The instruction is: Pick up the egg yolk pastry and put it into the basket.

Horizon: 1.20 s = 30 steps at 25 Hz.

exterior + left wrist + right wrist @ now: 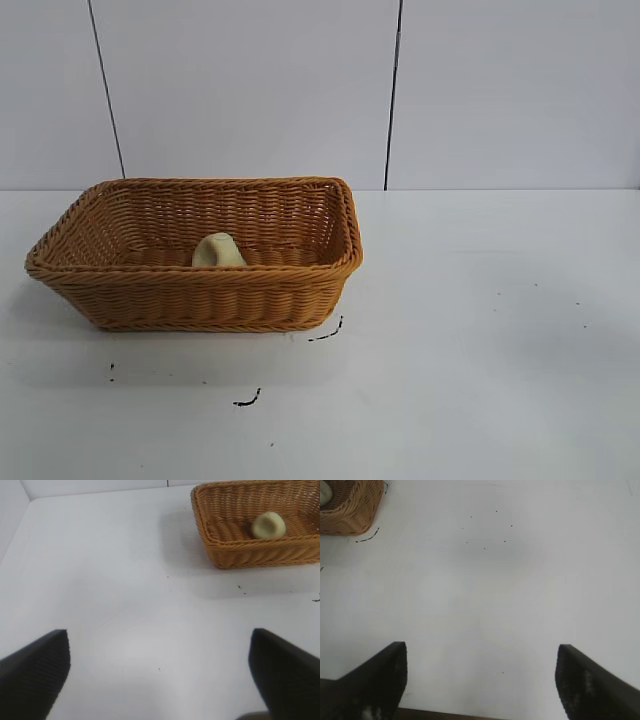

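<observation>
2 pincers hang apart over a white surface (480, 330), neither holding anything. At the left, the basket (200, 295), an orange-brown woven piece with flared sides and a braided rim, sits on the surface near the rear wall. Inside it lies the egg yolk pastry (218, 251), a pale yellow-cream lump resting on the basket floor against the inner face of the front wall. Just beside the basket's front right corner, short black marks (326, 333) show on the surface, with another (247, 401) nearer the front edge. From its wrist camera, the left pincer (160, 672) stands with its dark fingers (35, 672) spread wide, well apart from the basket and above bare surface. The right pincer (480, 680) is likewise wide, its fingers (375, 680) over bare surface, with the basket's corner far off.
</observation>
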Each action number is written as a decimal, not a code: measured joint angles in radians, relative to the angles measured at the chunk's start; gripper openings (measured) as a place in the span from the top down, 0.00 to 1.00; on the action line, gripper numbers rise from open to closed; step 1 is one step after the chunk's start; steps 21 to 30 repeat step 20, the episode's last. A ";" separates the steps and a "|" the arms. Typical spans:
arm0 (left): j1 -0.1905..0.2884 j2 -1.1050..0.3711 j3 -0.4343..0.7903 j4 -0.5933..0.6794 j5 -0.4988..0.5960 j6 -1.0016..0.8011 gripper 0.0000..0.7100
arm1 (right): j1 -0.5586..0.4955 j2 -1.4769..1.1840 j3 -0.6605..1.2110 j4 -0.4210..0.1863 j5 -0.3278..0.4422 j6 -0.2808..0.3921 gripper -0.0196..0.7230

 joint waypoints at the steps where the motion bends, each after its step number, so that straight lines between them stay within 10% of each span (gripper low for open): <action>1: 0.000 0.000 0.000 0.000 0.000 0.000 0.02 | 0.000 -0.015 0.000 0.000 0.000 0.000 0.19; 30: 0.000 0.000 0.000 0.000 0.000 0.000 0.02 | 0.000 -0.105 0.000 0.000 -0.001 0.001 0.19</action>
